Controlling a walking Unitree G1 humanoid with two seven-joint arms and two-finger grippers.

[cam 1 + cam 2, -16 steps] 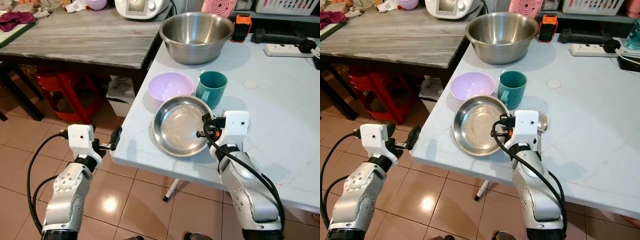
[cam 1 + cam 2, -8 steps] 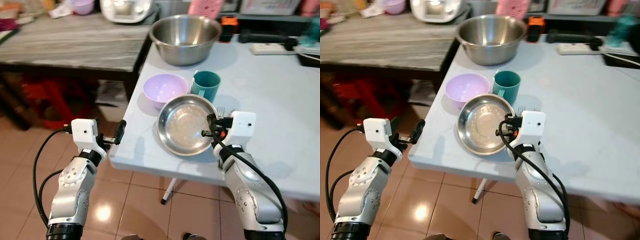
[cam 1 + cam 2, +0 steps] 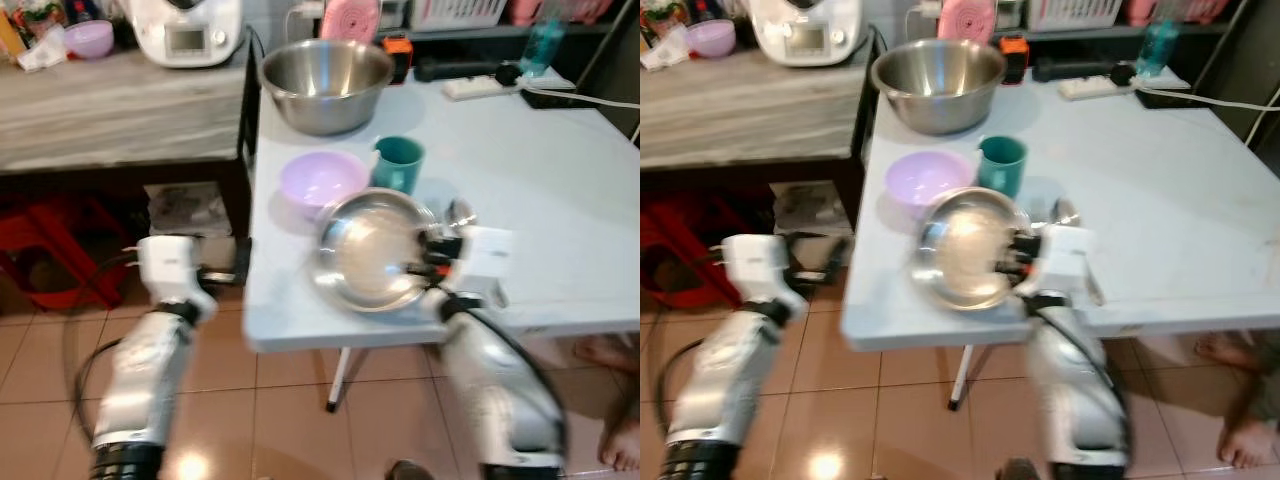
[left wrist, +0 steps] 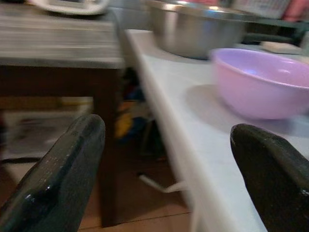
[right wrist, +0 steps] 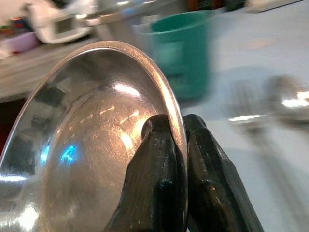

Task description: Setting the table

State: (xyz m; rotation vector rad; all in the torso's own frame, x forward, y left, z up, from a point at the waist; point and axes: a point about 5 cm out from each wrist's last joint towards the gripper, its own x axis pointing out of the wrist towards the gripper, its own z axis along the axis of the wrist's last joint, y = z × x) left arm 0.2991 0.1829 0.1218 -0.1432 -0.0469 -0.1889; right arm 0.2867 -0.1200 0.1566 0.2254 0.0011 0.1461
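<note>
The right gripper (image 5: 175,159) is clamped on the rim of the steel plate (image 3: 372,250), apparently lifted and tilted near the table's (image 3: 540,180) front edge. The left gripper (image 4: 169,164) hangs with fingers apart beside that edge. Beyond the plate wait the purple bowl (image 3: 322,180), teal cup (image 3: 398,163) and cutlery (image 5: 270,104); nothing looks placed yet.
</note>
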